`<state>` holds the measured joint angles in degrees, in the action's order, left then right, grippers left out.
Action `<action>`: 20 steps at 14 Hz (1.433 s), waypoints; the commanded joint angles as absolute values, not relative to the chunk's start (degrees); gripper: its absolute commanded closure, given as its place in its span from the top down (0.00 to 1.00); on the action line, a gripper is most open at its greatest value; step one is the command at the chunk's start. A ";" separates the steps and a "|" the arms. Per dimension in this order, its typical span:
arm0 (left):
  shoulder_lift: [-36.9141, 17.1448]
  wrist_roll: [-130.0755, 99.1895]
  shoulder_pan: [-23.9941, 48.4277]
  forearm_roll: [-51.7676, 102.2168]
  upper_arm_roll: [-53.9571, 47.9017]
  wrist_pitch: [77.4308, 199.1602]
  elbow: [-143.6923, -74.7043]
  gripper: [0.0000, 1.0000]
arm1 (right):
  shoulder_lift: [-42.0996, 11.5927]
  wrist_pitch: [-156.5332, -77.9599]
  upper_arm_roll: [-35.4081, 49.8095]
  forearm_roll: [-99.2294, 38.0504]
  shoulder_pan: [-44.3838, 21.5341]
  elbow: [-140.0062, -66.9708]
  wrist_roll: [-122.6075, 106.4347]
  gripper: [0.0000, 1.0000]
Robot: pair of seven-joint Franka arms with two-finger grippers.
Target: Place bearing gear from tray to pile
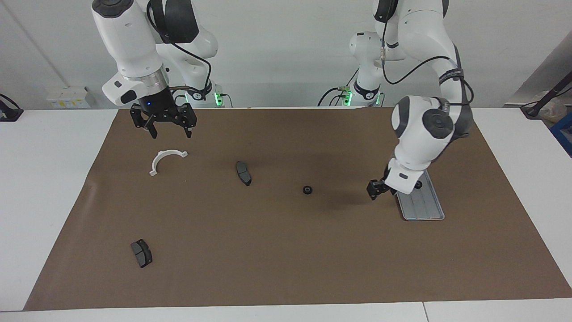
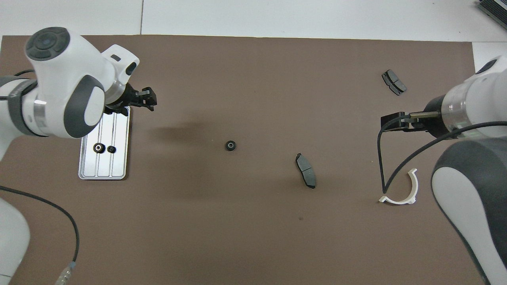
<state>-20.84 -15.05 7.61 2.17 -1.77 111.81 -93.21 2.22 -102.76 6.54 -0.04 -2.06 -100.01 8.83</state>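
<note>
One bearing gear (image 2: 230, 145) lies on the brown mat near a brake pad (image 2: 305, 175); two remain in the tray (image 2: 103, 172). My left gripper (image 1: 374, 189) hangs empty beside the tray, fingers mostly open; my right gripper (image 1: 169, 128) waits spread.

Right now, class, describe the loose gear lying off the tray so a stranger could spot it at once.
Start at the brown mat and find the silver tray at the left arm's end. Between it and the nearest brake pad lies the gear, alone, small, round and black with a centre hole.
</note>
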 commanded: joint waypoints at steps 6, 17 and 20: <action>-11.95 3.96 -3.78 1.93 -2.37 120.40 -113.72 0.69 | -6.13 -112.83 6.86 -0.44 -17.02 -101.17 18.18 1.00; -13.71 3.87 -6.94 1.93 -2.37 128.05 -117.86 0.55 | -31.16 -124.81 6.85 8.42 -35.76 -86.35 46.48 1.00; -14.32 2.90 -6.33 1.93 -2.37 129.29 -118.39 0.55 | -37.16 -126.99 6.86 11.95 -35.86 -82.46 47.46 0.98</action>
